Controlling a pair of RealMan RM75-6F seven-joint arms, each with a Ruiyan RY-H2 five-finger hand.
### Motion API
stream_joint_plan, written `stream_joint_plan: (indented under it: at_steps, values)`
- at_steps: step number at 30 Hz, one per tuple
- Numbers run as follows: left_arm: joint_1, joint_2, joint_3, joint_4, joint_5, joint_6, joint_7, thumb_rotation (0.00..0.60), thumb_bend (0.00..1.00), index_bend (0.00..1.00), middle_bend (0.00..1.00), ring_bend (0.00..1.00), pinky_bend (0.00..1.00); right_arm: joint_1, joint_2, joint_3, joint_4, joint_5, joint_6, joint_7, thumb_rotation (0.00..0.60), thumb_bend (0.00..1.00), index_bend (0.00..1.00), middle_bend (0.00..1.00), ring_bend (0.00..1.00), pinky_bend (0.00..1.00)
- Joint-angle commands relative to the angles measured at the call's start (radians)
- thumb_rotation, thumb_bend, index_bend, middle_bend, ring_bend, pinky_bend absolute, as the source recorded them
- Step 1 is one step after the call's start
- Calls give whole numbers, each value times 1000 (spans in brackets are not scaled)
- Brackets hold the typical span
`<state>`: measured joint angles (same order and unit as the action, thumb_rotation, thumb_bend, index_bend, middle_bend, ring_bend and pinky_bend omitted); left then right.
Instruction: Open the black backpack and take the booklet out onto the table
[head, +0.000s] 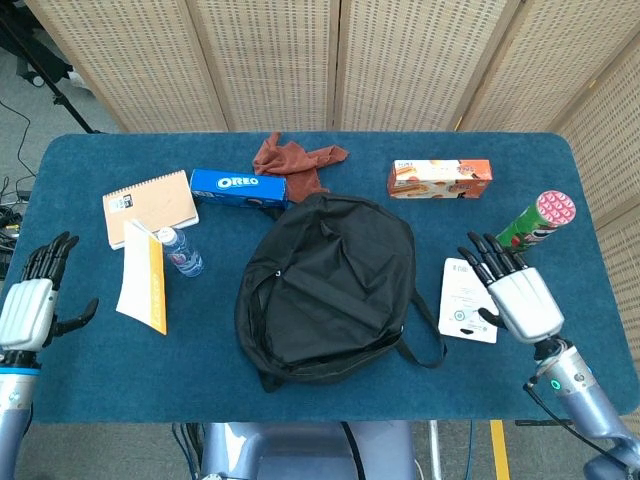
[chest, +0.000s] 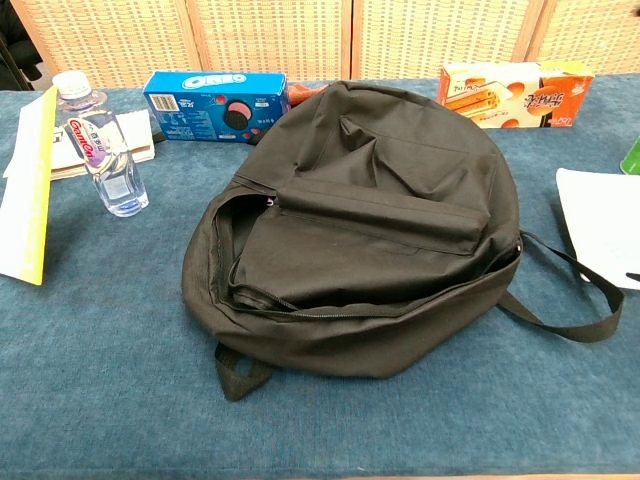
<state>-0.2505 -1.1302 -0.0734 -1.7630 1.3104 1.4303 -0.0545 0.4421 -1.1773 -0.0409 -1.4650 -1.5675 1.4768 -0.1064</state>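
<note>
While the black backpack (head: 325, 290) lies flat in the middle of the blue tabletop (head: 300, 385), both robot hands are off to the sides and hold nothing. The left robot hand (head: 28, 310) is at the left edge of the tabletop with its fingers spread apart. The right robot hand (head: 520, 295) is on the right side, also with its fingers spread, just over the edge of a flat white box (head: 465, 295). The chest view shows neither robot hand.

The backpack's zipper is open along the left side, and its top flap sags down over the gap. A black strap (chest: 570, 300) loops out from the backpack on the right.

The booklet (head: 143, 283), white and yellow, is out on the tabletop to the left of the backpack. It looks tilted up on one edge. A small water bottle (head: 180, 250) stands just beside it, touching or nearly touching it. Behind them lies a tan spiral notebook (head: 150, 205).

A blue Oreo box (head: 238, 186) lies behind the backpack, with a brown cloth (head: 295, 160) next to it. An orange snack box (head: 440, 178) sits further right. A green can (head: 535, 225) with a pink lid stands near the right edge.
</note>
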Motion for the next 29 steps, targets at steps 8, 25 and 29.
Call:
stream_joint_plan:
  at_steps: [8, 25, 29]
  values:
    - [27, -62, 37, 42, 3, -45, 20, 600, 335, 0, 0, 0, 0, -178, -19, -14, -63, 26, 153, 87, 600, 0, 74, 0, 0, 202]
    - [51, -117, 33, 123, 27, -22, 131, 600, 348, 0, 0, 0, 0, -278, -37, 33, -66, 4, 212, 159, 600, 0, 74, 0, 0, 192]
    - [60, -113, 31, 121, 43, -4, 134, 600, 348, 0, 0, 0, 0, -284, -37, 40, -68, -7, 212, 154, 600, 0, 74, 0, 0, 192]
